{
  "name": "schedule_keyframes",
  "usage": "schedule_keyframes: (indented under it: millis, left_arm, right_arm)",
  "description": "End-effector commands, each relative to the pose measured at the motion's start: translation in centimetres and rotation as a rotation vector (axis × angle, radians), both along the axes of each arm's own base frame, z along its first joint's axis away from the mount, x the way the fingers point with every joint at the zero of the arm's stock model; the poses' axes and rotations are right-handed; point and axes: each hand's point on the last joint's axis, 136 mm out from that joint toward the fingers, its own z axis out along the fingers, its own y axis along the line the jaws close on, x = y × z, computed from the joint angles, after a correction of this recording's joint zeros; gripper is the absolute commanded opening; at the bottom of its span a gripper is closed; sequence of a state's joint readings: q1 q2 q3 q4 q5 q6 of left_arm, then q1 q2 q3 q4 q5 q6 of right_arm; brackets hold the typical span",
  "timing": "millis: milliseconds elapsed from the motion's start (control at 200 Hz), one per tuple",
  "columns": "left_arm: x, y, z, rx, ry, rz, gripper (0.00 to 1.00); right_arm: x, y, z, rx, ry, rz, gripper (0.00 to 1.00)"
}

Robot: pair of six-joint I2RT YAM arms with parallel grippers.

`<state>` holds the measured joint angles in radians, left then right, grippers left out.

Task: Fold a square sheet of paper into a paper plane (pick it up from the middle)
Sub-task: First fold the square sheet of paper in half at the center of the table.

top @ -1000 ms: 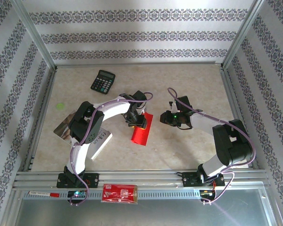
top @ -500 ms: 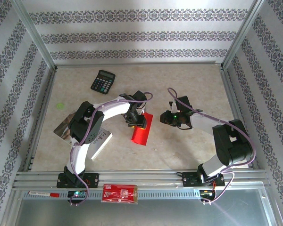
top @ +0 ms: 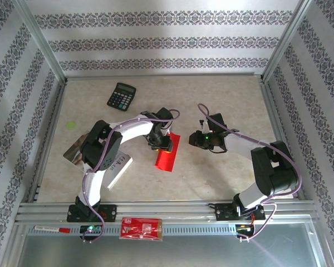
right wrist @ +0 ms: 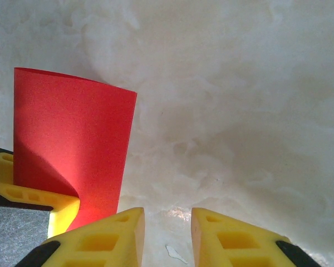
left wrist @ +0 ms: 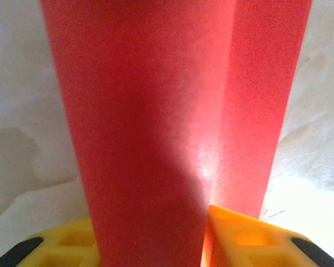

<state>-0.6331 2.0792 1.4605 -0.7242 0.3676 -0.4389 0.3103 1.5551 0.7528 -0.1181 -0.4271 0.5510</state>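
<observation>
Left pincer (top: 160, 146) still open, closing around the left part of the square sheet of paper (top: 167, 157), doubled over mid-table | right pincer (right wrist: 167, 231) fingers apart, empty, just right of the sheet | handling: likely featherlight, floppy, creases readily, slides on the table (top: 222, 100); pinch gently at the fold's middle | calculator (top: 121, 96) far left

2 white-black arms (top: 128, 127), purple cables (top: 234, 132) (yellow fingers (right wrist: 106, 239)).

No text legible anywhere. Calculator (top: 121, 96), 11 o'clock: key markings too small to read. Red packet (top: 141, 228), 6 o'clock, on front rail: white print unreadable. White booklet (top: 118, 167), 8 o'clock: print blurred.
</observation>
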Motion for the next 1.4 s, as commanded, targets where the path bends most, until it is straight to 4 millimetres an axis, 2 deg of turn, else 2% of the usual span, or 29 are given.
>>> schedule_keyframes:
  millis: [0, 894, 1399]
  left_arm:
    - [-2.58, 2.26, -6.30, 0.150, 0.085, -0.002, 0.37]
    - [-2.53, 2.19, -6.33, 0.149, 0.087, -0.016, 0.32]
    - [-2.58, 2.17, -6.48, 0.149, 0.090, -0.017, 0.41]
  right_arm:
    - [0.27, 0.18, 0.40, 0.009, -0.013, -0.005, 0.28]
    - [0.58, 0.51, 0.64, 0.017, -0.014, -0.001, 0.28]
    - [0.55, 0.60, 0.57, 0.015, -0.012, 0.001, 0.28]
